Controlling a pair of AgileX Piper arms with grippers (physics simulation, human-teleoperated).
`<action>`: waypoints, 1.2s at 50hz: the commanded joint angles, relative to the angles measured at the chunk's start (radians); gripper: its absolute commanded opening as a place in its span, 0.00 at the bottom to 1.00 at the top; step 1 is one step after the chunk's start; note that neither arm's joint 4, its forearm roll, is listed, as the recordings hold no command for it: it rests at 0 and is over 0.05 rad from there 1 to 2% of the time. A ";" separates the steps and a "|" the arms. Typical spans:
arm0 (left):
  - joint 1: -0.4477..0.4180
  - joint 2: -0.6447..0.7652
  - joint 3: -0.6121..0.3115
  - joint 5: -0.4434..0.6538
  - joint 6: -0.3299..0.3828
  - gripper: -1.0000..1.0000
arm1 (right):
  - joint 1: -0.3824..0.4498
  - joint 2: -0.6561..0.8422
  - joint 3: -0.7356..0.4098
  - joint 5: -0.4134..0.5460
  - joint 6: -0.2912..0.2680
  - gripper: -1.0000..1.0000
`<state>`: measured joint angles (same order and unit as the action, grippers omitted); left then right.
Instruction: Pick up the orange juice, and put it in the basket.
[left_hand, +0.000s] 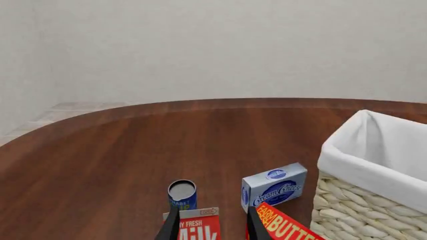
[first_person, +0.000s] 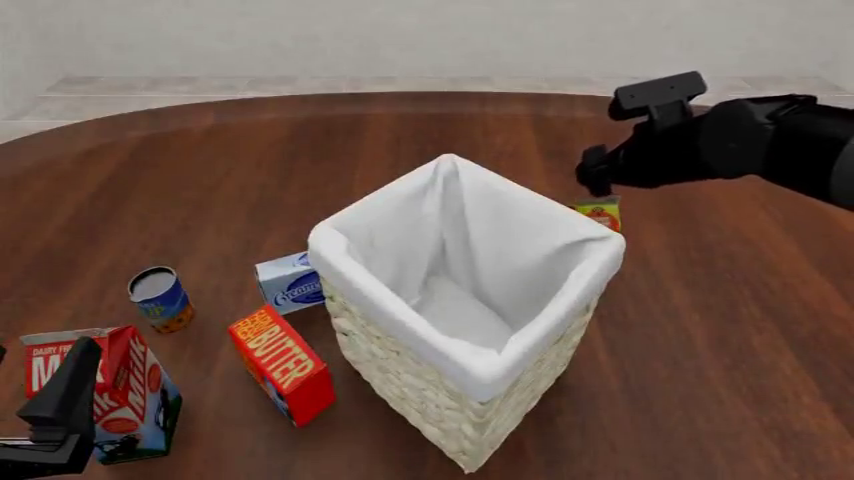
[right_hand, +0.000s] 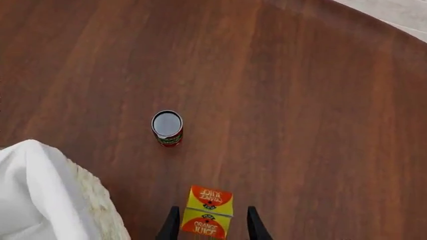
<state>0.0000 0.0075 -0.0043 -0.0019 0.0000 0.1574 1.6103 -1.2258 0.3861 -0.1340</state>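
Basket (first_person: 467, 380): holding nothing visible. Orange juice (right_hand: 208, 211) standing beyond it, between spread right gripper (right_hand: 210, 226) fingers. Left gripper (left_hand: 212, 227) hanging open over milk carton (left_hand: 197, 226).

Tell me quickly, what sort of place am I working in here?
Likely a simulated tabletop grocery setup: a round wooden table before a plain white wall, with a wicker basket, milk carton and butter box on it.

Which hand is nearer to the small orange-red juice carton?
Right. The right hand is directly above the small orange-red juice carton, fingers straddling it. The left hand is far across the table, by the milk carton.
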 joint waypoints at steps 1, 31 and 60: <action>0.000 0.000 0.000 0.000 0.000 1.00 | 0.011 0.015 -0.004 0.024 0.014 1.00; 0.000 0.000 0.000 0.000 0.000 1.00 | 0.005 0.061 0.017 -0.013 0.021 1.00; 0.000 0.000 0.000 0.000 0.000 1.00 | 0.004 0.094 0.035 -0.033 0.031 1.00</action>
<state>0.0000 0.0074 -0.0043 -0.0019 0.0000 0.1581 1.6952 -1.1977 0.3601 -0.1075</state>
